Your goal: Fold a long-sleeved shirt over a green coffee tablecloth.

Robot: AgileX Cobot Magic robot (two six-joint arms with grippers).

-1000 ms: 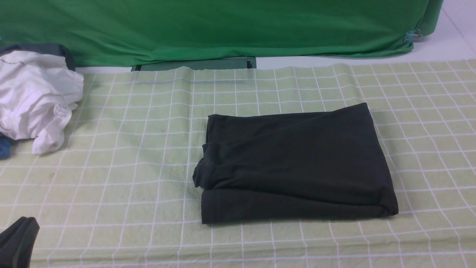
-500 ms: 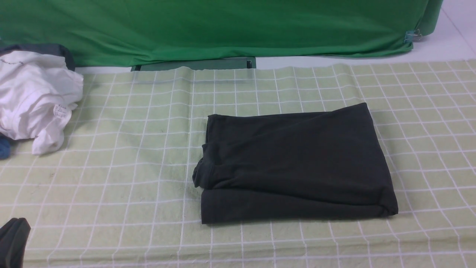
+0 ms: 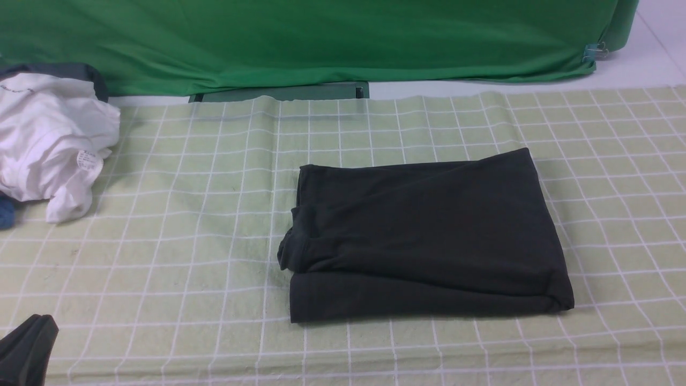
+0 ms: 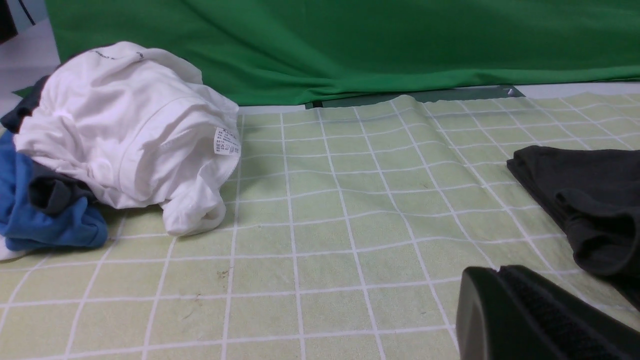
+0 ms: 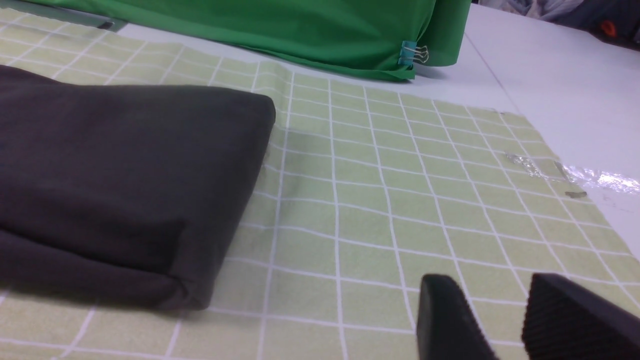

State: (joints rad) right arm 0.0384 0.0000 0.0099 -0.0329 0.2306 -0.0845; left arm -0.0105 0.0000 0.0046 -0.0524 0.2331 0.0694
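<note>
The black long-sleeved shirt (image 3: 423, 236) lies folded into a rectangle on the pale green gridded tablecloth (image 3: 177, 214), a little right of centre; its print is hidden. It also shows in the left wrist view (image 4: 590, 200) and the right wrist view (image 5: 115, 175). My left gripper (image 3: 27, 348) sits at the near left corner, well left of the shirt, shut with nothing in it (image 4: 500, 272). My right gripper (image 5: 490, 287) hovers over bare cloth to the right of the shirt, fingers apart and empty; it is outside the front view.
A heap of clothes, white garment (image 3: 48, 145) on top with blue and dark pieces (image 4: 45, 220) under it, lies at the far left. A deep-green backdrop (image 3: 321, 43) hangs behind. Crumpled clear tape (image 5: 575, 175) marks the tablecloth's right edge, by the bare white table (image 5: 560, 85).
My left gripper's tip dipped slightly toward the corner and came back; the shirt and everything else stayed put.
</note>
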